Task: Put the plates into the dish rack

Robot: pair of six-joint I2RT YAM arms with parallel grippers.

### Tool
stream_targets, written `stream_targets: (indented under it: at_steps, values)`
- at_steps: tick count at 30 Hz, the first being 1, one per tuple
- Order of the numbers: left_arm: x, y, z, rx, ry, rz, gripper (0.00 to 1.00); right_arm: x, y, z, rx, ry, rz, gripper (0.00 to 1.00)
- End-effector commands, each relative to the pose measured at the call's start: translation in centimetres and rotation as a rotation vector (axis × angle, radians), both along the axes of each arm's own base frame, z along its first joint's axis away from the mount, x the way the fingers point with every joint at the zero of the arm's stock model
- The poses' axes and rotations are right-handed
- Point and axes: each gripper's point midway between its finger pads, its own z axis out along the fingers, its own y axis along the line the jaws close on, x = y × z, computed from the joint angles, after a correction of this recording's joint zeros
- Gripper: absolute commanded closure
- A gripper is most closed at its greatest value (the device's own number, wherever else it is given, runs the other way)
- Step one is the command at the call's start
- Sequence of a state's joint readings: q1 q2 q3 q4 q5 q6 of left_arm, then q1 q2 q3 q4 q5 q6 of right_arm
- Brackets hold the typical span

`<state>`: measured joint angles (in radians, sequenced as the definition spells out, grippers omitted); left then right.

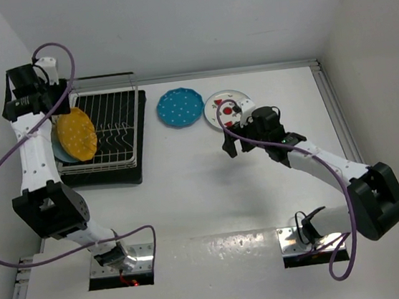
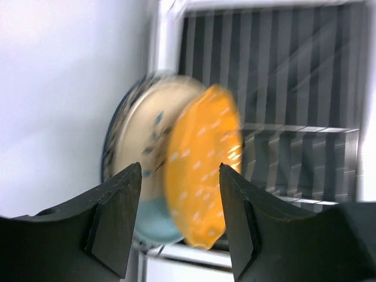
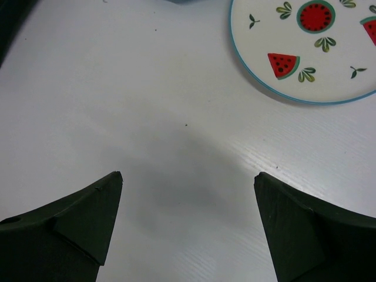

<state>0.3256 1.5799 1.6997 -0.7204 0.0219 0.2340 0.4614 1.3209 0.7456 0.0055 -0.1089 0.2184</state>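
Observation:
The silver wire dish rack (image 1: pixel 114 127) stands on a black drip tray at the left. A yellow white-dotted plate (image 1: pixel 77 134) stands on edge in its left end, also blurred in the left wrist view (image 2: pixel 202 176). Behind it is a blue-floral-rimmed cream plate (image 2: pixel 144 135) with a light-blue part (image 2: pixel 150 220) below. My left gripper (image 1: pixel 60 100) (image 2: pixel 179 170) is open and empty above these plates. The blue white-dotted plate (image 1: pixel 180 107) and the white plate with red fruit shapes (image 1: pixel 216 108) (image 3: pixel 305 47) lie flat on the table. My right gripper (image 1: pixel 230 133) (image 3: pixel 188 179) is open and empty, just short of the fruit plate.
The rack's wires to the right of the yellow plate (image 2: pixel 294 88) hold nothing. White walls stand close behind and left of the rack. A metal rail (image 1: pixel 335 105) runs along the table's right side.

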Motion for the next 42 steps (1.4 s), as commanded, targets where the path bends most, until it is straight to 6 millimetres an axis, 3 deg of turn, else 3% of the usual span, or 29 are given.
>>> stream_targets:
  at_steps: [1, 2, 4, 5, 7, 8, 9, 12, 13, 17, 18, 21, 22, 23, 24, 25, 26, 27, 28, 29, 32, 33, 41, 42]
  values:
    - [1.1, -5.9, 5.8, -0.047, -0.142, -0.179, 0.4, 1.0, -0.9, 1.2, 0.017, -0.022, -0.101, 0.06]
    - [1.5, -8.0, 5.7, -0.09, -0.139, -0.241, 0.4, 1.5, -1.0, 1.7, 0.024, -0.028, -0.124, 0.06]
    - [2.3, -11.5, 5.4, -0.119, -0.134, -0.329, 0.4, 1.3, -2.2, 0.8, 0.023, 0.043, -0.217, 0.06]
    - [2.9, -15.2, 4.5, -0.131, -0.108, -0.412, 0.4, 1.7, -3.8, 0.6, -0.026, 0.046, -0.307, 0.06]
    - [3.2, -19.2, 3.1, -0.149, -0.069, -0.504, 0.4, 1.9, -5.6, 0.4, -0.024, 0.065, -0.434, 0.05]
    - [3.0, -22.8, 2.0, -0.141, -0.039, -0.593, 0.4, 2.2, -7.5, 0.6, -0.056, 0.037, -0.551, 0.03]
    - [3.1, -24.7, 0.1, -0.152, 0.008, -0.645, 0.39, 1.8, -8.8, 0.2, -0.078, 0.054, -0.595, 0.01]
    - [3.6, -28.8, -2.7, -0.146, 0.061, -0.701, 0.39, 1.0, -11.0, -0.8, -0.096, 0.089, -0.685, 0.01]
    - [4.3, -29.7, -4.6, -0.16, 0.097, -0.703, 0.38, 0.9, -11.6, -1.0, -0.097, 0.101, -0.705, 0.01]
    - [6.7, -32.3, -7.0, -0.217, 0.083, -0.691, 0.38, 0.1, -12.6, -1.7, -0.101, 0.143, -0.744, 0.01]
    - [7.9, -32.5, -9.1, -0.235, 0.103, -0.653, 0.38, 0.1, -12.7, -1.6, -0.099, 0.14, -0.746, 0.01]
    - [11.9, -32.7, -9.2, -0.182, 0.016, -0.56, 0.35, 0.1, -12.7, -1.4, -0.105, 0.124, -0.721, 0.01]
    - [13.7, -32.3, -11.3, -0.147, 0.014, -0.473, 0.33, 0.1, -12.6, -1.4, -0.102, 0.124, -0.716, 0.01]
    - [14.8, -32.0, -11.9, -0.136, 0.004, -0.431, 0.33, 0.0, -12.5, -1.2, -0.105, 0.116, -0.703, 0.01]
    - [16.3, -31.9, -11.1, -0.131, -0.035, -0.394, 0.33, -0.1, -12.6, -1.3, -0.106, 0.117, -0.7, 0.01]
    - [17.0, -31.7, -12.1, -0.141, -0.033, -0.345, 0.32, -0.1, -12.4, -1.3, -0.102, 0.116, -0.691, 0.01]
    - [18.3, -30.7, -14.9, -0.131, -0.006, -0.298, 0.3, -0.2, -12.5, -1.5, -0.099, 0.117, -0.689, 0.01]
    - [19.2, -31.1, -14.9, -0.146, -0.022, -0.29, 0.3, -0.3, -12.2, -1.4, -0.1, 0.116, -0.664, 0.01]
    - [19.7, -30.1, -16.1, -0.156, -0.011, -0.25, 0.28, -0.3, -12.2, -1.5, -0.097, 0.112, -0.659, 0.01]
    - [19.9, -29.5, -18.9, -0.148, 0.033, -0.235, 0.27, -0.3, -12.0, -1.6, -0.103, 0.11, -0.644, 0.01]
    - [20.1, -29.2, -20.7, -0.133, 0.056, -0.219, 0.25, -0.2, -11.5, -1.7, -0.1, 0.109, -0.613, 0.01]
    - [19.8, -29.1, -22.4, -0.12, 0.087, -0.222, 0.25, -0.2, -11.6, -1.7, -0.104, 0.111, -0.611, 0.01]
    - [17.5, -27.4, -27.8, -0.18, 0.231, -0.21, 0.25, 0.7, -10.6, -1.6, -0.058, 0.108, -0.604, 0.04]
    - [16.9, -28.3, -28.1, -0.224, 0.26, -0.236, 0.32, 0.7, -10.6, -1.6, -0.053, 0.109, -0.607, 0.04]
